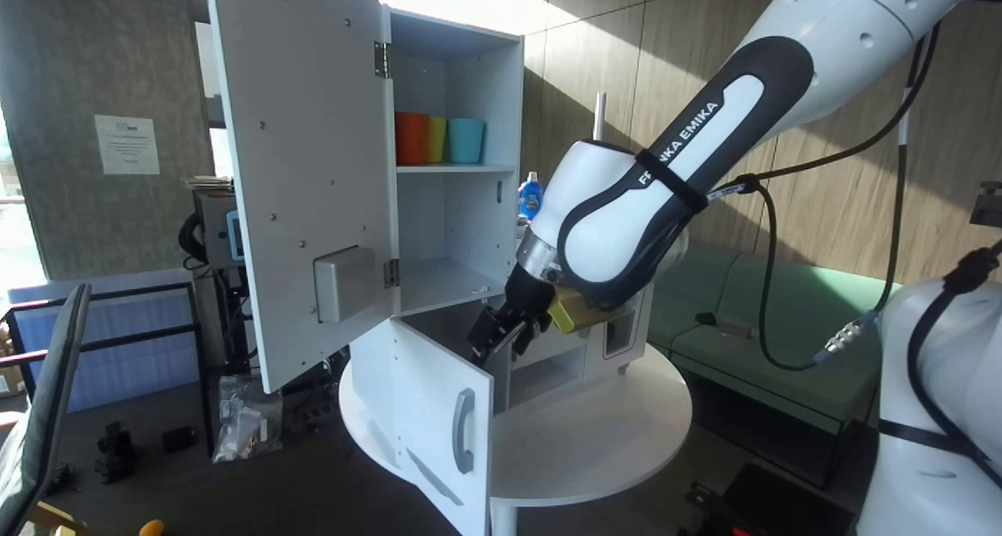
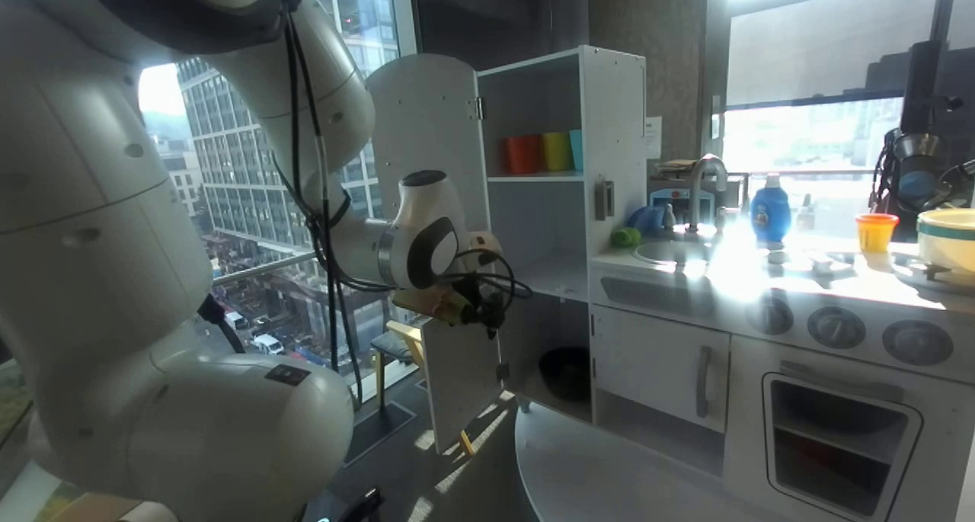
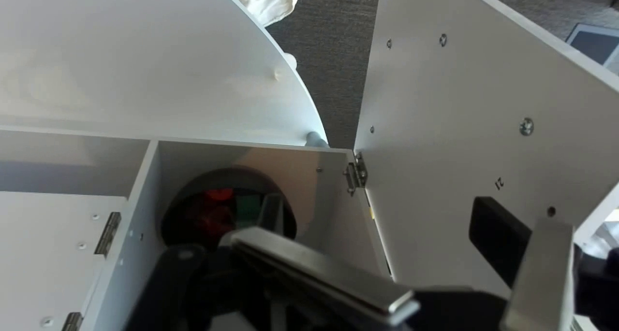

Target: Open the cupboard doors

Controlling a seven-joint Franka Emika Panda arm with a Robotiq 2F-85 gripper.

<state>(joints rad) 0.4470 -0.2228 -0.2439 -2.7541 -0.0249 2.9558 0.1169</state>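
Note:
The tall white cupboard door [image 1: 313, 184] stands swung wide in both exterior views, a grey box on its face. Below it a shorter door [image 1: 438, 415] with a grey handle is also swung out; its inner face [image 3: 449, 118] fills the right of the wrist view. Beneath the sink, a small plain door [image 2: 647, 362] is closed. My gripper [image 1: 499, 347] is at the lower compartment's opening, beside the lower door's inner side. Its fingers [image 3: 498, 239] are spread, with nothing held between them. Whether a finger touches the door I cannot tell.
Inside the lower compartment sits a black bowl [image 2: 567, 373] with red and green items. Coloured cups [image 1: 466, 139] stand on the upper shelf [image 1: 454, 169]. The oven front [image 2: 842, 430] and knobs lie right of the small door. A round white table [image 1: 595, 450] carries the kitchen.

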